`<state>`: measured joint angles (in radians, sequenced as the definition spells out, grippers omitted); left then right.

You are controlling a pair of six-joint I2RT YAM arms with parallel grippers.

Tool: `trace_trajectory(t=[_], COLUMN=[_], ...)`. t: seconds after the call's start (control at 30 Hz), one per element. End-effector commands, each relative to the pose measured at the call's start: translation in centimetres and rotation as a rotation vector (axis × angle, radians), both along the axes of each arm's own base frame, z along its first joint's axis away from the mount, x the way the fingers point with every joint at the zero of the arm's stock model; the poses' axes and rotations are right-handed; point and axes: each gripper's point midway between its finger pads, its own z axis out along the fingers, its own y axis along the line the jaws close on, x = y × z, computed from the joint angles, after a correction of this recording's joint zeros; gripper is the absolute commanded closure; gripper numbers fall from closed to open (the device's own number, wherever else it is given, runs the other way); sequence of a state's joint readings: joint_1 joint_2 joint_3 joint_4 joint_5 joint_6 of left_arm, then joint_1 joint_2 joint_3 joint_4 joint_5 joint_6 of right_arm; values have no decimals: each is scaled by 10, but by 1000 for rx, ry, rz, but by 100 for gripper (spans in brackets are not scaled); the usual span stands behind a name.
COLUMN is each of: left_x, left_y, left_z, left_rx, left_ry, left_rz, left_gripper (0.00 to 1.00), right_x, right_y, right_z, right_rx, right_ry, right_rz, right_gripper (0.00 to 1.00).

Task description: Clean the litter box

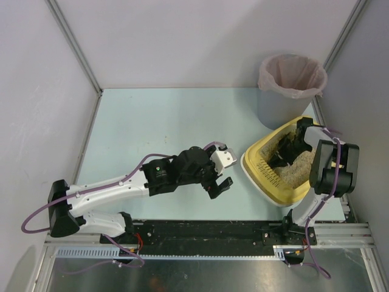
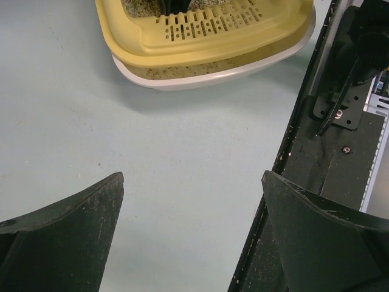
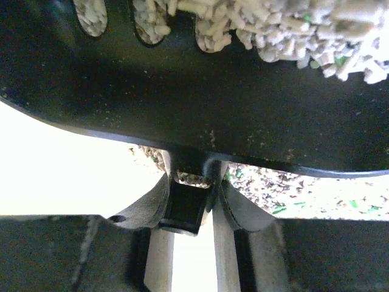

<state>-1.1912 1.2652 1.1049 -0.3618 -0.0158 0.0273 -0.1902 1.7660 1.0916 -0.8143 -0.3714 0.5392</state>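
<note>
So the litter box (image 1: 267, 190) sits on the right side of the pale green table (image 1: 164, 121), turned cornerwise, with its far corner just beside the grey bin (image 1: 282, 106) with the pink bag liner (image 1: 292, 73). From the left wrist view you can see the yellow tray (image 2: 213, 42) has a strip of slots along its near wall and rests on a whitish base (image 2: 182, 80) underneath. The right gripper (image 1: 284, 153) reaches down into the box and is clamped on the stubby handle of a black scoop (image 3: 182, 103). In the right wrist view that handle is pinched between the two fingers (image 3: 149, 207), jaws only partly closed since the handle fills the gap. The scoop blade has oval slots, and a pile of beige litter pellets (image 3: 292, 24) with a few green bits lies on it, more litter showing below it. The left gripper (image 1: 226, 172) is spread wide and grasps nothing, hanging over bare table just left of the box without touching it. Its wrist camera shows both dark fingertips (image 2: 61, 243) far apart, with the table and the black base rail (image 2: 304, 182) between them
</note>
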Motion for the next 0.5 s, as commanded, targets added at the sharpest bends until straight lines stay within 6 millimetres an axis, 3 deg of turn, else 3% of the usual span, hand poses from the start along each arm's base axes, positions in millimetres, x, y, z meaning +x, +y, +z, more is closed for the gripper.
trace_trajectory(t=[0.0, 0.27, 0.47], left_x=[-1, 0, -9], left_y=[-4, -5, -23], left_z=[3, 4, 23], left_rx=[-10, -12, -73], left_ry=[-29, -23, 31], left_rz=[-26, -23, -70], left_gripper=[0, 1, 1], right_x=[20, 15, 9], right_y=[-17, -17, -16], right_z=[15, 23, 35], right_rx=[-83, -73, -58], right_ry=[-134, -140, -151], right_rz=[-5, 13, 8], right_gripper=[100, 100, 100])
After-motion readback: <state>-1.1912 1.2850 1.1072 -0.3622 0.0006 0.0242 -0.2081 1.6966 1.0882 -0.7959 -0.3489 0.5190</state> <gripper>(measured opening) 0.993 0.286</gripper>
